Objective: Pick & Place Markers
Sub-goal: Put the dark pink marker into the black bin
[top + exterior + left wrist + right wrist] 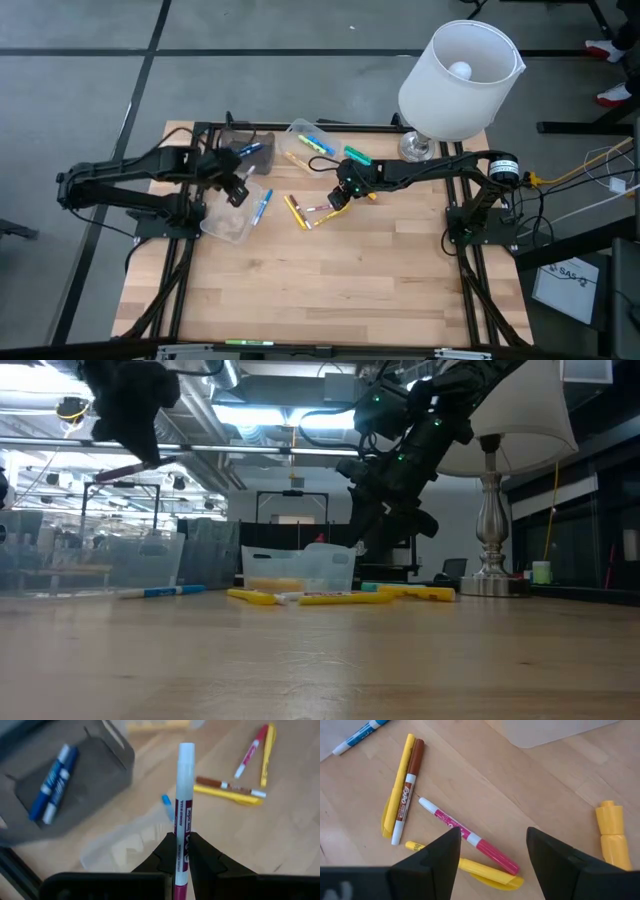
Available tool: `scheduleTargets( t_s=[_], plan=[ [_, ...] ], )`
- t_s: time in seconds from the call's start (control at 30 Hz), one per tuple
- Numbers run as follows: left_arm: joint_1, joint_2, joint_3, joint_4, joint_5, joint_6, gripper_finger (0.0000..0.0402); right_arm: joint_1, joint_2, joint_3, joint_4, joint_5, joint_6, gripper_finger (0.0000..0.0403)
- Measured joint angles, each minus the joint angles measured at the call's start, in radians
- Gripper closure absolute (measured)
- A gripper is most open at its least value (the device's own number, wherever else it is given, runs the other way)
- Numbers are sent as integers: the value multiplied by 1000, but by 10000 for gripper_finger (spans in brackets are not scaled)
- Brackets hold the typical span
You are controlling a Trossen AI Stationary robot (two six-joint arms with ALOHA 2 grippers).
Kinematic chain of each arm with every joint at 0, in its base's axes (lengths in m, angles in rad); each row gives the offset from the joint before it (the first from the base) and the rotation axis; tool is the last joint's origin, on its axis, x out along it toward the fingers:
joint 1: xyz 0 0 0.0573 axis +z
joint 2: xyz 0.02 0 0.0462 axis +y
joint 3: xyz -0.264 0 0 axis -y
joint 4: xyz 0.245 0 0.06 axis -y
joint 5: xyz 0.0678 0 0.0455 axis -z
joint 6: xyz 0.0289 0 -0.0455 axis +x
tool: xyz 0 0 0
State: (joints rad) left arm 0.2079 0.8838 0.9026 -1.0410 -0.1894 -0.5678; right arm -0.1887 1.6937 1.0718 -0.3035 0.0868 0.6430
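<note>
The left wrist view shows what the left tool (pixel 182 857) pinches: a slim magenta marker (pixel 184 805) with a white cap, held above the wooden table (pixel 340 280) near a dark tray (pixel 75 780) holding two blue markers (pixel 52 782). The right wrist view alone shows the right tool (pixel 492 852) spread wide over a red-and-white marker (pixel 465 834), with a brown marker (pixel 409 785) against a yellow one (pixel 397 785) nearby. From above, a clear plastic container (pixel 305 140) holds more markers beside a white-shaded lamp (pixel 460 75).
</note>
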Motion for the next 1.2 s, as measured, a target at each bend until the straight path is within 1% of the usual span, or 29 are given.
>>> scheduleTargets(
  t_s=[0.37, 0.67, 0.93, 1.07, 1.2],
  plan=[
    [189, 13, 79, 38, -2, 293, 378, 0, 0, 0, 0, 0, 0, 179],
    [301, 100, 146, 48, -4, 629, 378, 0, 0, 0, 1, 0, 1, 179],
    [332, 216, 191, 53, -100, 875, 378, 0, 0, 0, 1, 0, 2, 179],
    [332, 280, 206, 59, -167, 951, 378, 0, 0, 0, 1, 0, 3, 179],
    [332, 349, 218, 60, -202, 992, 377, 0, 0, 0, 1, 0, 4, 179]
  ],
)
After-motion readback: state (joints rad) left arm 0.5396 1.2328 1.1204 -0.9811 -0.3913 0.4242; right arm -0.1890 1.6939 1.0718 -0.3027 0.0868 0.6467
